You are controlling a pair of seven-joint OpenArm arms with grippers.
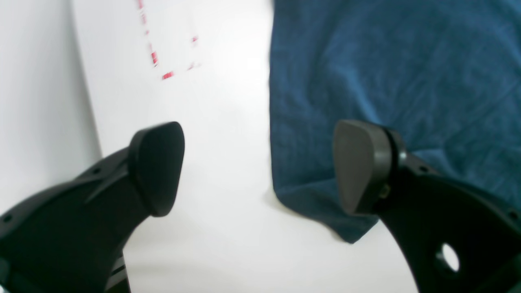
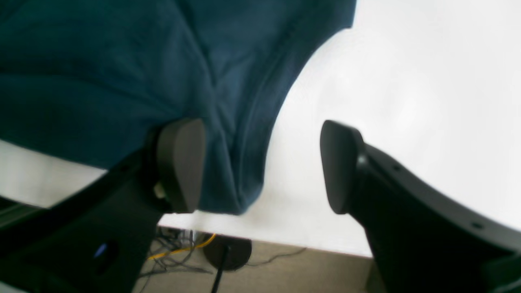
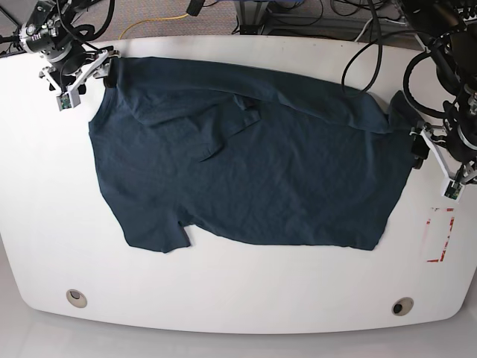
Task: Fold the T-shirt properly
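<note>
White, rounded, glossy tabletop (image 3: 246, 298), with red dashed marks (image 3: 441, 235) at one side and cables on the floor beyond, carries one dark teal-navy, soft cotton, short-sleeved T-shirt (image 3: 246, 179) spread nearly flat at centre, partly doubled along its far edge, its long axis running side to side across the base view. Left end effector (image 1: 259, 169), pads apart and empty, straddles the shirt's edge at the base view's right; right end effector (image 2: 262, 165), likewise apart, sits at the opposite far corner, probably both poised for a two-point lift.
</note>
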